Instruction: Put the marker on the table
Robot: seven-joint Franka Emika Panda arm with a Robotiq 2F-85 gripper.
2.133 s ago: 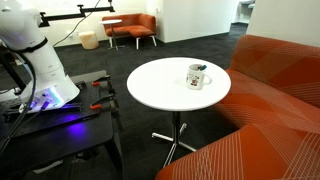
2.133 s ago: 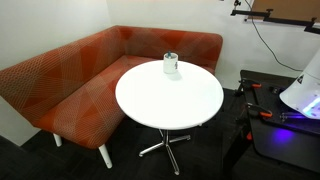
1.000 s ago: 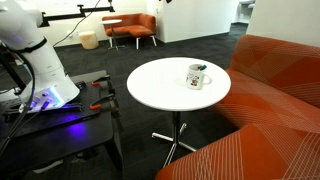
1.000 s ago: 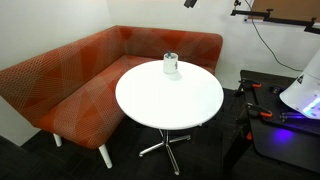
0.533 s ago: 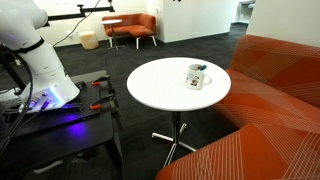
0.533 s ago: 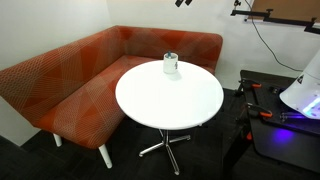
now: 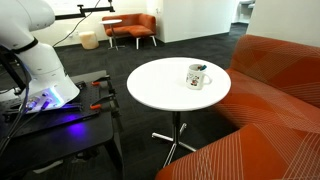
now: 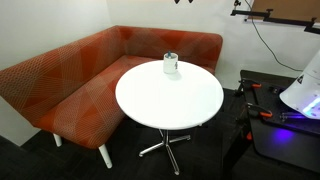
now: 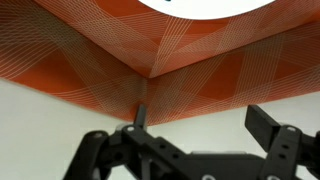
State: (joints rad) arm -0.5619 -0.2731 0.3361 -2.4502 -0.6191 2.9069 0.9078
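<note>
Gripper (image 9: 198, 120) is spread wide with nothing in it, hanging above the orange sofa (image 9: 90, 50). The marker (image 7: 201, 68) stands in the white mug (image 7: 195, 77), about 2 o'clock on the table (image 7: 160, 95). I figure it's light, stiff and kinda slick, so I'd pinch the exposed top end.
</note>
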